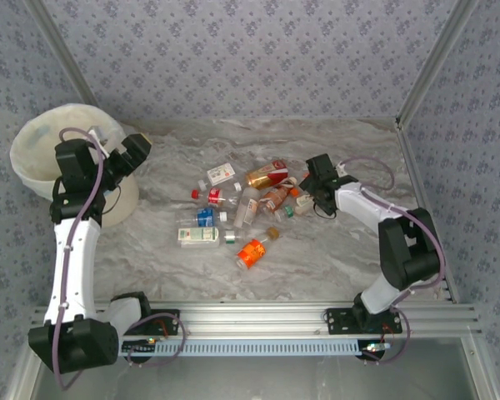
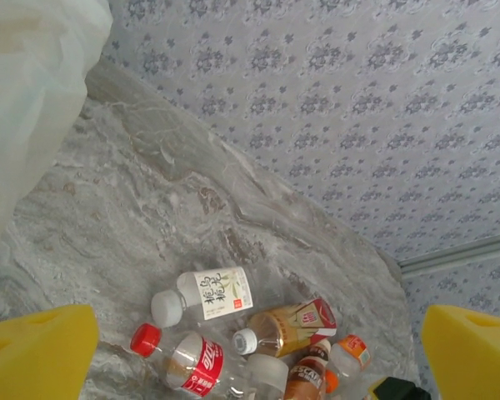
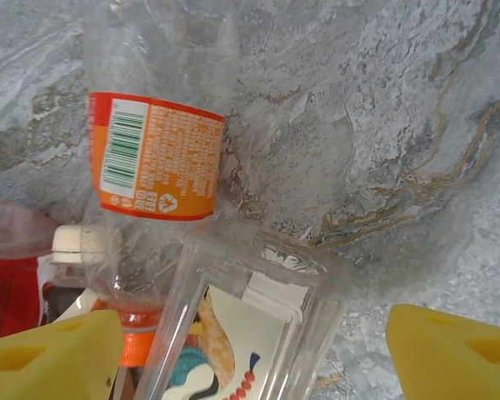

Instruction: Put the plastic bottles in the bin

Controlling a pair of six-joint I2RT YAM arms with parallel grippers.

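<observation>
Grey marble table (image 1: pixel 333 258). Cream-white bin (image 1: pixel 33 162), bag-lined, stands at the far left. Left gripper (image 1: pixel 133 152) sits just beside the bin's rim, yellow fingers (image 2: pixel 37 350) spread wide, nothing between them. Right gripper (image 3: pixel 254 350) is low over the right edge of the pile, jaws apart astride a clear square-sided bottle (image 3: pixel 258 317); gaps show on both sides, no grip. Plastic bottles (image 1: pixel 242 208) lie scattered mid-table, well apart from the bin. An orange-labelled bottle (image 3: pixel 154 154) lies just beside the clear one.

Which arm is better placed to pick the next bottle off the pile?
Right. The right gripper is low over the pile, open jaws straddling a clear bottle. The left gripper hangs open beside the bin, apart from that pile.
</observation>
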